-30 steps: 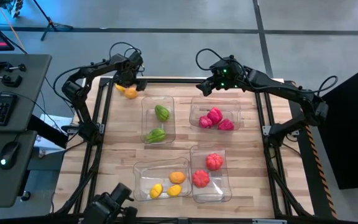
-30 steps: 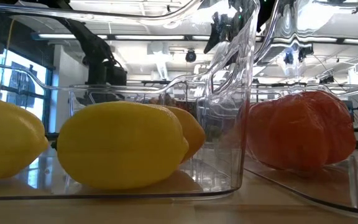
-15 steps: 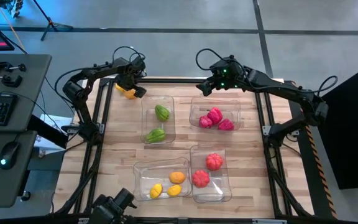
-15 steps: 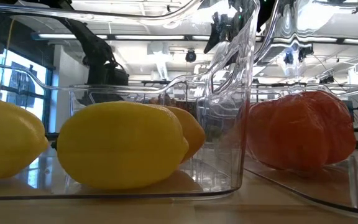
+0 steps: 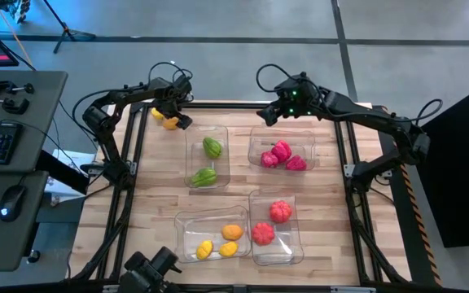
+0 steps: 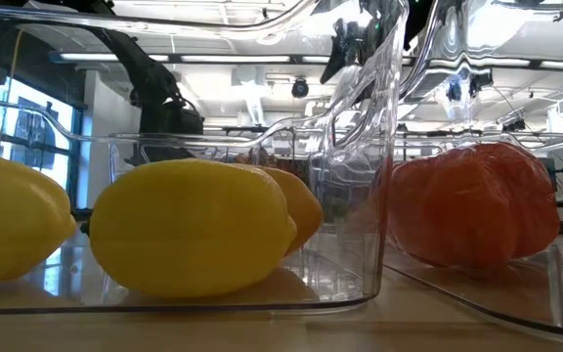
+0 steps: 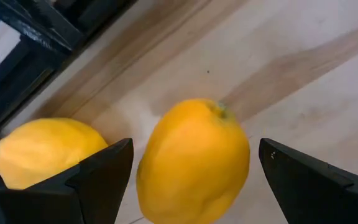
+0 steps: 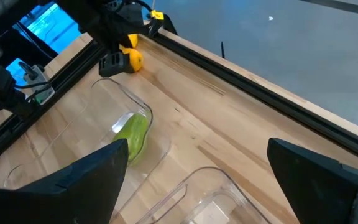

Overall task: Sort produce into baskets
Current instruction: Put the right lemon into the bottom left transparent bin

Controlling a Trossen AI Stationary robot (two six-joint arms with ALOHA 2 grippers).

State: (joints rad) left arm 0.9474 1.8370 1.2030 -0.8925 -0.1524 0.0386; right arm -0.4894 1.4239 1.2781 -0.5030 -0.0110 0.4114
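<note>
My left tool is at the far-left corner of the counter, fingers spread wide, with an orange fruit lying between them on the wood; I see no contact with either finger. A yellow fruit lies just beside it, nearer the counter's edge rail. From above, both pieces show as one small yellow-orange cluster under the tool.

My right tool hangs over the far edge of the counter, above the far-right basket, fingers wide apart, holding nothing.

Baskets, four clear bins on the counter:
- Far-left basket: two green pieces, one toward the far end, one toward the near end.
- Far-right basket: a cluster of red-pink pieces.
- Near-right basket: two red pieces, apart from each other.
- Near-left basket: one orange piece and two yellow ones.

Low view: yellow pieces close up behind the clear basket wall, a red one in the neighbouring basket.
</note>
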